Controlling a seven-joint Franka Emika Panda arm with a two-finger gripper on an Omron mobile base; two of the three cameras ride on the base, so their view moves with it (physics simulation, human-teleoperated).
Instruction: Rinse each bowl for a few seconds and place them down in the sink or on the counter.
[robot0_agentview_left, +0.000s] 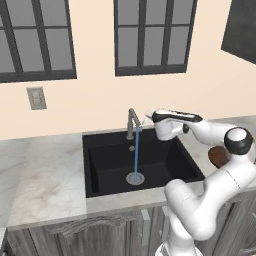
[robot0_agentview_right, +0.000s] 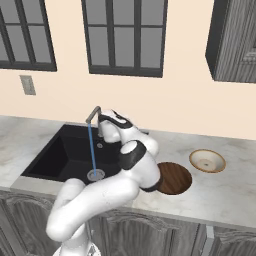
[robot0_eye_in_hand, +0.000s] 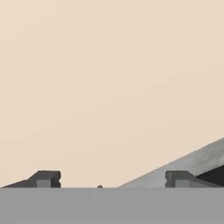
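My pincer (robot0_eye_in_hand: 113, 178) is standing open and gripping nothing; in the hand view its two dark fingertips (robot0_eye_in_hand: 43, 178) are rising far apart at the bottom, facing the cream wall (robot0_eye_in_hand: 109, 78), with a strip of the worktop's back edge slanting in at the lower right. In the left base view my hand is reaching level over the back edge of the sink (robot0_agentview_left: 100, 165), just right of the tap (robot0_agentview_left: 132, 122), near the wall.

The tap is running: a thin blue stream (robot0_agentview_left: 135, 155) is falling straight onto the silver drain (robot0_agentview_left: 135, 178) in the middle of the black basin. The sink is sitting in the worktop (robot0_agentview_right: 220, 195), nearer its left part as the right base view shows it.

Both bowls are resting on the worktop to the right of the sink. The brown bowl (robot0_agentview_right: 175, 178) is lying just beside the sink's right edge, close to the worktop's front edge, partly hidden behind my arm. The tan bowl (robot0_agentview_right: 207, 160) is lying further right and closer to the wall, near the brown bowl but apart from it. Both are sitting upright with their openings facing up.

A grey wall outlet (robot0_agentview_left: 36, 98) is showing above the worktop's left part, and dark-framed windows (robot0_agentview_left: 152, 35) are showing above the sink.
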